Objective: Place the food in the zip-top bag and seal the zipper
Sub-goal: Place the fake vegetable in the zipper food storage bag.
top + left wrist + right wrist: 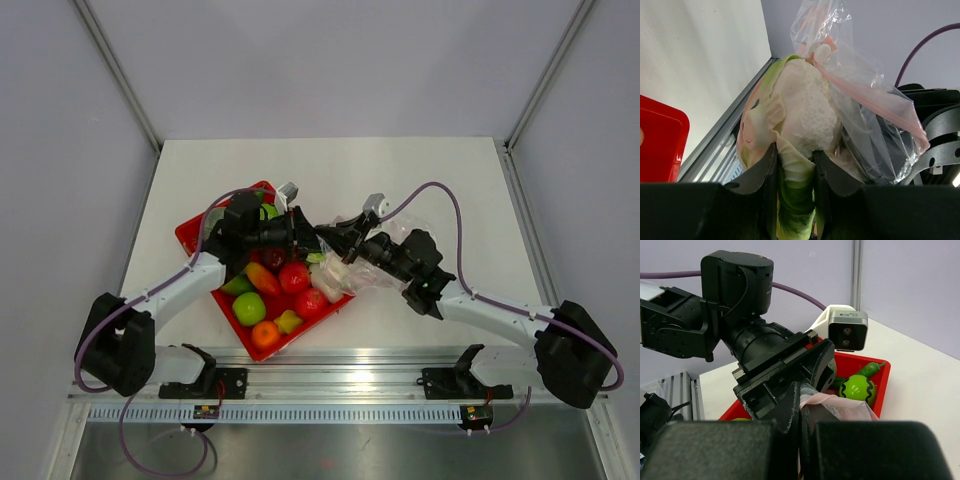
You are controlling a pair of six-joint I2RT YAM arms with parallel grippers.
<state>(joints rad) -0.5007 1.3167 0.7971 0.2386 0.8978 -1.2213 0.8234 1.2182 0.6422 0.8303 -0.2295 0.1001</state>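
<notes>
My left gripper [795,165] is shut on a toy cauliflower [802,112], white with green leaves, holding it by the leafy base. The clear zip-top bag [865,120] with its pinkish zipper strip [875,102] hangs against the cauliflower's far and right side. My right gripper [809,410] is shut on the bag's pink edge [840,405]. In the top view both grippers, left [308,235] and right [332,240], meet beside the red tray's right edge, with the bag [385,262] and the cauliflower [333,272] below them. More food lies in the tray: a red tomato [294,276], a green apple [249,308], an orange [265,334].
The red tray [195,232] sits left of centre with several more toys. The right wrist view shows a striped green melon [859,388] and a green pepper [871,369] in the tray [884,390]. A metal rail [330,375] runs along the near edge.
</notes>
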